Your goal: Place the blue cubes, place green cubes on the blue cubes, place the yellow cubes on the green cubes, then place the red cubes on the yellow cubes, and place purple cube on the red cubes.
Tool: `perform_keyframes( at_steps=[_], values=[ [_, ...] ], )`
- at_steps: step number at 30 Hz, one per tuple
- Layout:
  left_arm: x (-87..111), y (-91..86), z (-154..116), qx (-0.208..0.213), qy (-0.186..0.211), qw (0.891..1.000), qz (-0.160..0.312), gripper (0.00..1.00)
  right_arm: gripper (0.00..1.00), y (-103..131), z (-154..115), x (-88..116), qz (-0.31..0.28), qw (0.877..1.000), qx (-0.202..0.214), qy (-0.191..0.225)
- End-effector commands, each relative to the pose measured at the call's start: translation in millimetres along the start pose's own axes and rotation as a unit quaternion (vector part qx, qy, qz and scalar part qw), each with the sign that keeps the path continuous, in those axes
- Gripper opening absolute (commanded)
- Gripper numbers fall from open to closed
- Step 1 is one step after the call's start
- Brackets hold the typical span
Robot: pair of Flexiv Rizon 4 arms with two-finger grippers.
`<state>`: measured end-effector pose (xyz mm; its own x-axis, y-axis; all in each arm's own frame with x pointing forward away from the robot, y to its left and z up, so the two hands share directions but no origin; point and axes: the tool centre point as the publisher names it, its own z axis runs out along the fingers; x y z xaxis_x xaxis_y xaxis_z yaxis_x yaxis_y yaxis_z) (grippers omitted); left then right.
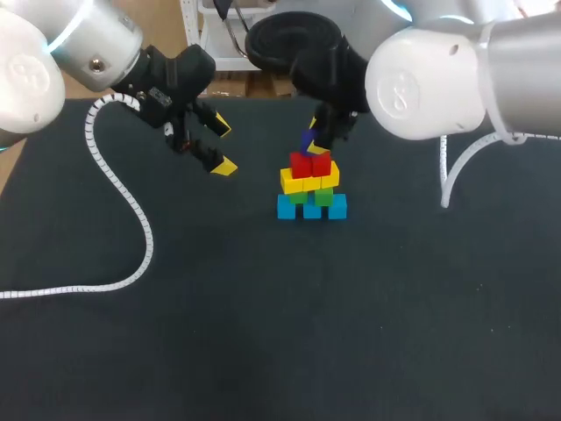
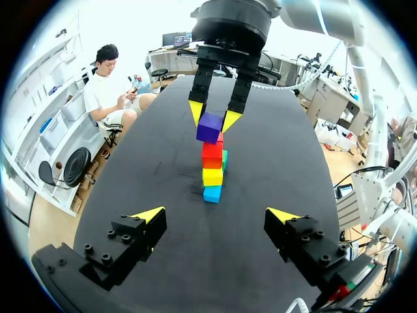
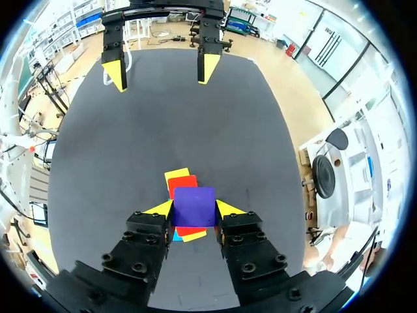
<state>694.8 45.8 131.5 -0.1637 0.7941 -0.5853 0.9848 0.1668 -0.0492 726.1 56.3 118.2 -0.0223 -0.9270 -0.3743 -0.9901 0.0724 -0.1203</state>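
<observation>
- Our right claw (image 3: 194,210) pinches the smooth purple cube (image 3: 193,201) over the red cubes (image 1: 310,163).
- Our left claw (image 2: 218,215) gapes wide at the stack's (image 1: 311,189) ten o'clock, over the matte table (image 1: 263,333).

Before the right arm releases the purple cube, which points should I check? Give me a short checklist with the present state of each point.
1. Grip: the right gripper is shut on the purple cube, with a finger on each side: ok.
2. Position: the purple cube is over the red cubes and covers most of them in the right wrist view: ok.
3. Contact: whether the purple cube already rests on the red cubes: cannot tell.
4. Layers below: blue cubes, green cubes and yellow cubes stand in this order: ok.
5. Left gripper: open, empty and apart from the stack: ok.
</observation>
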Motion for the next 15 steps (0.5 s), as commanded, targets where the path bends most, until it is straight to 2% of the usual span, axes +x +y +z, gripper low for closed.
perform_keyframes(
  at_steps=[1, 15],
  values=[
    [0.3, 2.0, 0.1, 0.002, 0.0, 1.0, 0.001, 1.0, 0.0, 6.6, -2.9, 2.1, -0.002, 1.0, 0.002, 0.0],
    [0.3, 2.0, 0.1, 0.002, 0.0, 1.0, 0.001, 1.0, 0.0, 4.8, 6.3, 1.6, -0.005, 1.0, -0.012, 0.007]
  ],
)
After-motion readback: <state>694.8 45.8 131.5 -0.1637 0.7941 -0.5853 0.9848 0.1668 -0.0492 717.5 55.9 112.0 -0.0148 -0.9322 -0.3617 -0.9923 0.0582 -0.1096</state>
